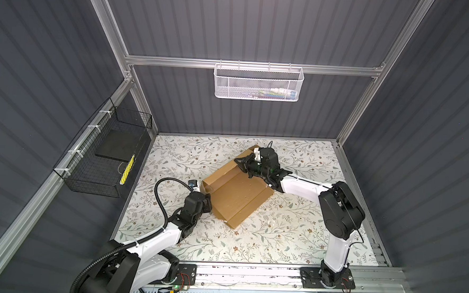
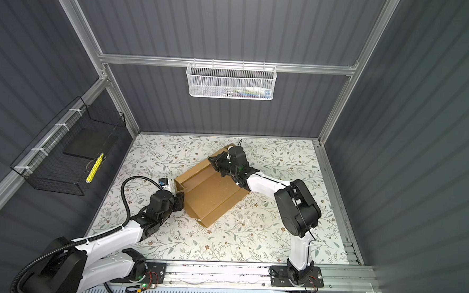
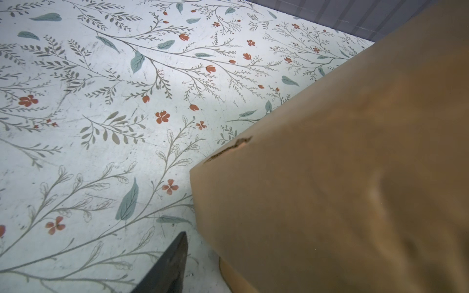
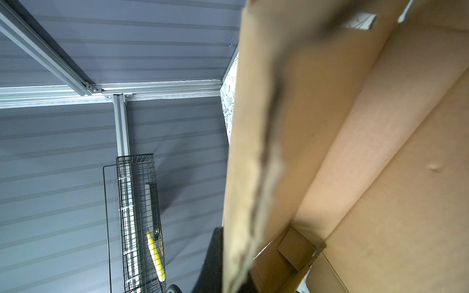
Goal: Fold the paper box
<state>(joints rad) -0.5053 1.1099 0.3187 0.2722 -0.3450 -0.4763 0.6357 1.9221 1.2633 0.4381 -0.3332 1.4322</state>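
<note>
The paper box (image 1: 236, 197) (image 2: 211, 195) is brown cardboard, half folded, lying askew mid-table with its inside facing up. My right gripper (image 1: 242, 164) (image 2: 213, 162) is shut on the upper edge of its raised far side wall. In the right wrist view that wall (image 4: 253, 152) runs down between my dark fingers (image 4: 213, 253). My left gripper (image 1: 209, 203) (image 2: 181, 201) sits at the box's near left corner. The left wrist view shows one black finger (image 3: 172, 263) with a gap between it and the cardboard (image 3: 330, 177), which hides the other finger.
The floral table (image 1: 305, 239) extends around the box. A black wire basket (image 1: 103, 156) on the left wall holds a black slab (image 1: 115, 146) and a yellow item (image 1: 127, 169). A white mesh basket (image 1: 258, 82) hangs on the back wall.
</note>
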